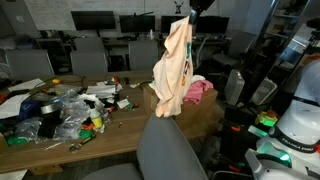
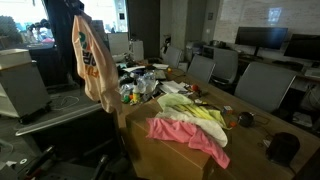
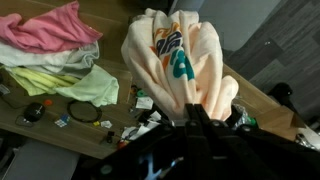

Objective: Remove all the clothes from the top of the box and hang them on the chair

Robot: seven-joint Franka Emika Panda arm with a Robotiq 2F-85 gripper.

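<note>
My gripper [image 3: 190,108] is shut on the top of a peach garment with orange-and-blue print [image 3: 180,60], which hangs free below it in both exterior views [image 1: 173,70] [image 2: 93,62]. The gripper itself sits at the top edge of an exterior view [image 1: 192,8]. On the brown cardboard box [image 2: 160,160] lie a pink garment [image 2: 188,136], a pale yellow one [image 2: 198,113] and a white one [image 3: 62,57]. The grey padded chair [image 1: 175,150] stands in the foreground, just below the hanging garment.
A long wooden table [image 1: 120,135] carries clear plastic bags and clutter [image 1: 65,112]. Smaller office chairs [image 2: 262,85] and monitors [image 1: 92,20] line its far side. The robot's white base [image 1: 300,120] is at the right.
</note>
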